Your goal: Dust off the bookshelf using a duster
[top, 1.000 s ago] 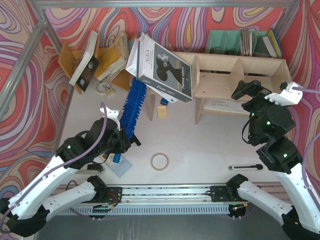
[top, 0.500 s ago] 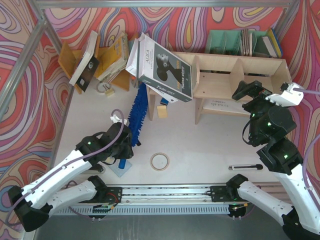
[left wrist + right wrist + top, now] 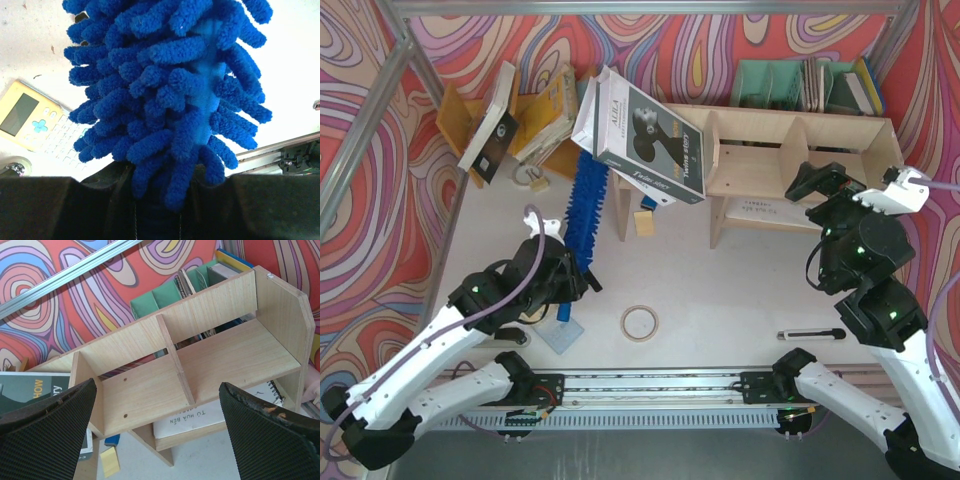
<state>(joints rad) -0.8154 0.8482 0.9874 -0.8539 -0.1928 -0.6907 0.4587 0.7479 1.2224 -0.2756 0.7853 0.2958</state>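
The bookshelf [image 3: 790, 150] is pale plywood with upright dividers and stands at the back right; it fills the right wrist view [image 3: 200, 375]. The bright-blue fluffy duster [image 3: 585, 208] points away from me, just left of the shelf's left leg, its tip under the corner of a big grey book [image 3: 645, 135] that leans on the shelf's left end. My left gripper [image 3: 570, 278] is shut on the duster's near end; in the left wrist view the duster's strands [image 3: 170, 90] fill most of the picture above my gripper [image 3: 165, 200]. My right gripper [image 3: 820, 180] is open and empty before the shelf's right compartments [image 3: 157, 405].
An orange-yellow book rack [image 3: 525, 120] stands at the back left and a teal file organiser [image 3: 800, 85] behind the shelf. A tape roll [image 3: 639, 323], a calculator [image 3: 30, 117], a yellow note pad [image 3: 643, 222] and a pen [image 3: 810, 334] lie on the white table.
The left arm swung the duster head right, under the book beside the shelf's leg, then back left to where it started. The right arm has not moved.
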